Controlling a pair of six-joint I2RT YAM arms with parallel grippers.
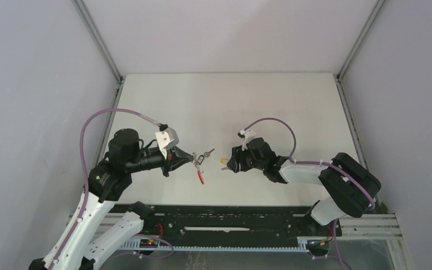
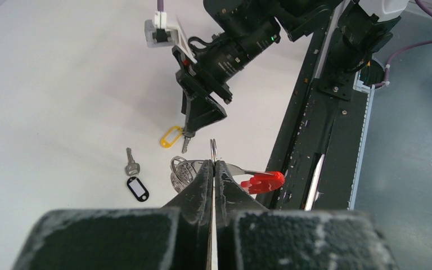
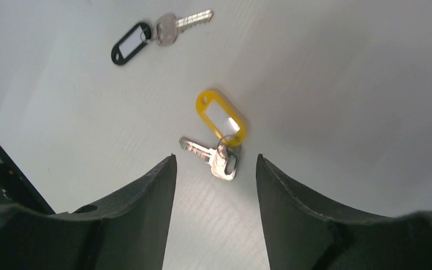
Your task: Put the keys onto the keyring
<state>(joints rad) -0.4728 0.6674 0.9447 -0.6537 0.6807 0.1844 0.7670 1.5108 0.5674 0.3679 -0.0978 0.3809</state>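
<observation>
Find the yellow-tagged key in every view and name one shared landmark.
Top external: the yellow-tagged key lies mid-picture, at the tips of the right gripper.
Left wrist: centre, slightly left, just under that gripper.
Right wrist: centre, its head between the open jaws, tag beyond.
Shared landmark: the right gripper, right at the key in every view.

Shiny metal key (image 3: 223, 162), glossy yellow plastic tag (image 3: 219, 117)

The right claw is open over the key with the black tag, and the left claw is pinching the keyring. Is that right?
Not quite. The right wrist view shows the right claw open over the key with the yellow tag; the black-tag key lies farther off. The left claw does pinch the keyring.
</observation>
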